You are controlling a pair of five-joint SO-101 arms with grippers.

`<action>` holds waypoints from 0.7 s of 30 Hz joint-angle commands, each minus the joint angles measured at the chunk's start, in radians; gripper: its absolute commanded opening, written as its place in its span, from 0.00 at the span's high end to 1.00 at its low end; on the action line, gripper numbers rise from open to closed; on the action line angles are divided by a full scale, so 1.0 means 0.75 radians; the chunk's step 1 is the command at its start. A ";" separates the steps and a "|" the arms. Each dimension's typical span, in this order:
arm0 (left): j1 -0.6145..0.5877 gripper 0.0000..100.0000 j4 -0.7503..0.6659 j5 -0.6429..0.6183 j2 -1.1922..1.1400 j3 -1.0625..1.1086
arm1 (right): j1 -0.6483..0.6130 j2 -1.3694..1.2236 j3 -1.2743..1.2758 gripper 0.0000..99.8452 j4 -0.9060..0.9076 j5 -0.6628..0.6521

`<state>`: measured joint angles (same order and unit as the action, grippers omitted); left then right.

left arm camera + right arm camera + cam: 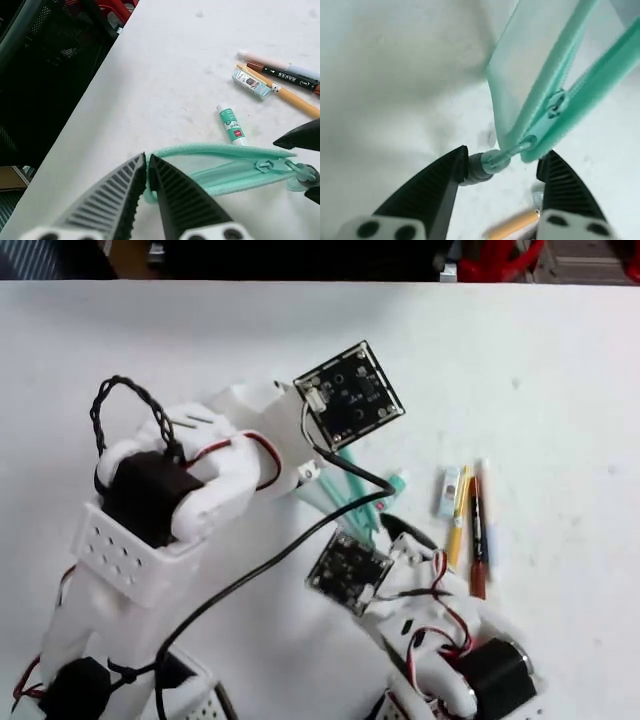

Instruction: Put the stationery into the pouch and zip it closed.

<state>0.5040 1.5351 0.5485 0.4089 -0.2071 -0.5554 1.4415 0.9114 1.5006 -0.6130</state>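
The pouch (pixel 215 149) end is being pinched by the clenched left gripper (pixel 147 170). The zipper pull (pixel 491 161) is being straddled by the released right gripper (pixel 506 154).

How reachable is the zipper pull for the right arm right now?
Probably yes. The zipper pull lies between the open jaws of the right gripper, with nothing in the way. The left gripper, jaws shut on the other end of the pouch, seems to steady it.
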 commanded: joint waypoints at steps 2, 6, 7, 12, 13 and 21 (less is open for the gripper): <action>-0.015 0.98 -0.006 0.006 0.050 -0.010 | 0.034 -0.024 0.055 0.92 -0.081 -0.086; -0.019 0.98 -0.006 0.006 0.050 -0.002 | 0.046 -0.013 0.141 0.98 -0.210 -0.086; -0.021 0.98 -0.006 0.006 0.050 0.000 | 0.044 0.003 0.141 0.99 -0.218 -0.086; -0.021 0.97 -0.006 0.004 0.050 0.000 | 0.034 0.240 -0.043 0.98 -0.218 -0.086; -0.021 0.97 -0.006 0.004 0.050 0.000 | 0.034 0.283 -0.098 0.98 -0.218 -0.086; -0.089 0.66 -0.035 -0.254 0.050 -0.010 | 0.040 0.189 -0.231 0.98 -0.224 -0.086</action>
<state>0.4503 1.5244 0.4319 0.4089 -0.2102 -0.5263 1.6441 0.7963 1.3625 -0.6713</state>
